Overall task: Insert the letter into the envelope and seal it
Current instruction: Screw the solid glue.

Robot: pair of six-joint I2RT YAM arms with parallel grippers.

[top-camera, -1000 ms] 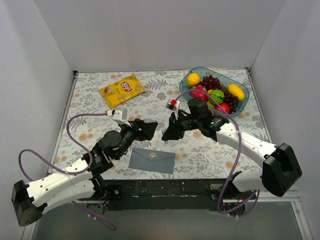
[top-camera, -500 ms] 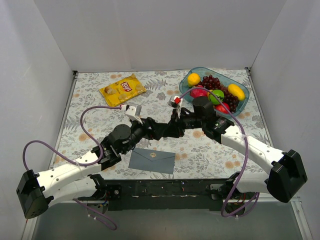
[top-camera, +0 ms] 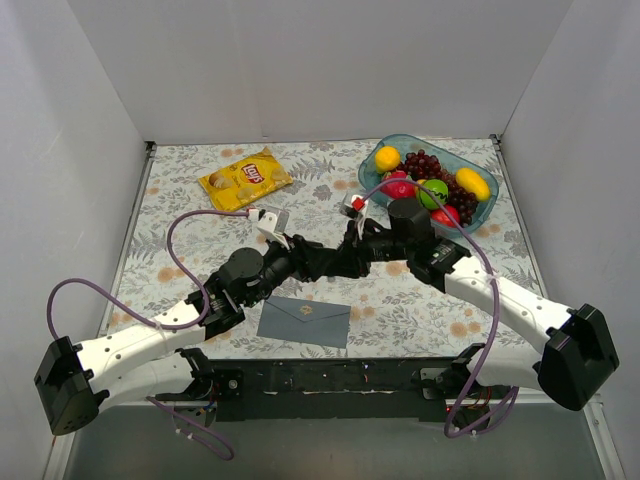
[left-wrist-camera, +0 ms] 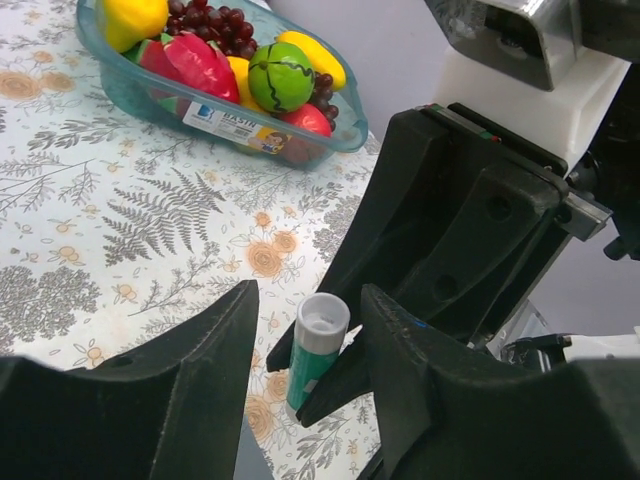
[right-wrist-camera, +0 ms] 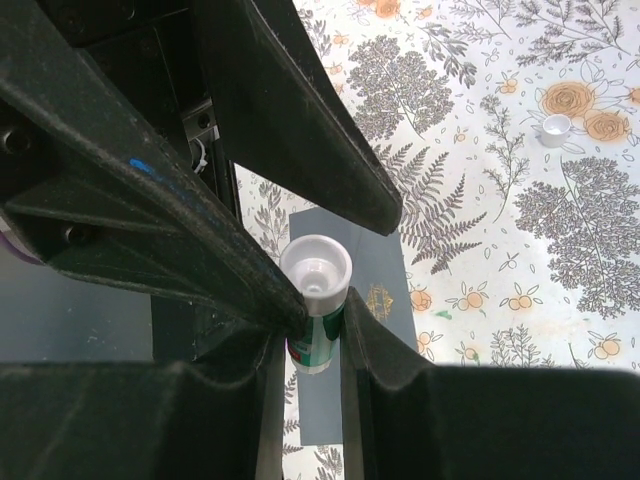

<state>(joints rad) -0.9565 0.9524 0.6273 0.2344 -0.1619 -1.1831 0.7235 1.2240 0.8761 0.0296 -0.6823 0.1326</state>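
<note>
The grey-blue envelope [top-camera: 304, 320] lies flat with its flap down near the table's front edge, and it shows under the grippers in the right wrist view [right-wrist-camera: 390, 265]. The letter is out of view. Above the envelope my right gripper [top-camera: 337, 262] [right-wrist-camera: 315, 325] is shut on a green glue stick [right-wrist-camera: 318, 290] [left-wrist-camera: 313, 355] with its white end uncapped. My left gripper [top-camera: 314, 266] [left-wrist-camera: 310, 300] faces it nose to nose. Its jaws straddle the stick's white end, still open, with a gap showing on one side.
A clear blue bowl [top-camera: 372, 166] of plastic fruit stands at the back right. A yellow crisp bag [top-camera: 245, 178] lies at the back left. A small white cap [right-wrist-camera: 555, 127] sits on the flowered cloth. White walls close in three sides.
My left arm has swung right until its gripper meets the right one, and its jaws have narrowed around the glue stick. The right gripper shifted slightly, still holding the stick.
</note>
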